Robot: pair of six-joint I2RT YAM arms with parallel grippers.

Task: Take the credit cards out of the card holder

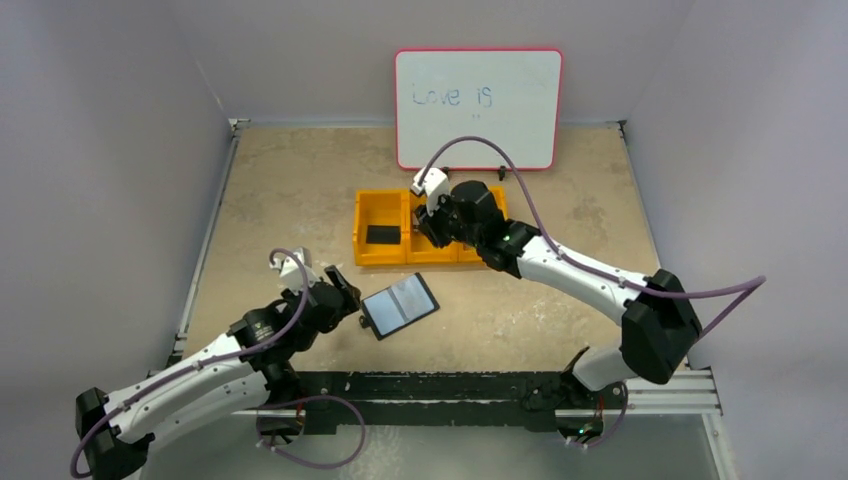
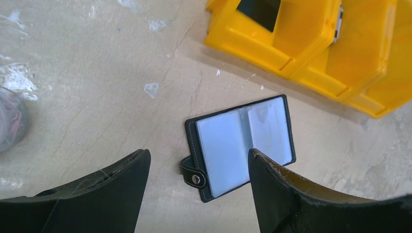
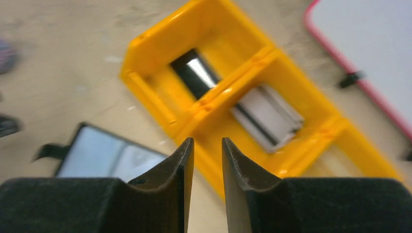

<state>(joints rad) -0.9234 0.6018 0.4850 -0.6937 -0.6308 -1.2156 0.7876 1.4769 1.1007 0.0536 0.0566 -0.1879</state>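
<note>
My left gripper (image 2: 197,154) gapes wide, empty, over the card holder (image 2: 228,145), unfolded on the tabletop (image 2: 97,73). My right gripper (image 3: 207,143), slightly parted, holds nothing; credit cards (image 3: 267,116) lie in the yellow tray's (image 3: 233,77) middle compartment.

Whiteboard (image 1: 478,108): "Love is" is being displayed in blue handwriting across its upper left; the board is being propped at the far edge of the table (image 1: 300,200).
Under the words: two tiny marks are being shown, too small to be read.
Left arm label (image 1: 262,324): white print is being carried, illegible.
</note>
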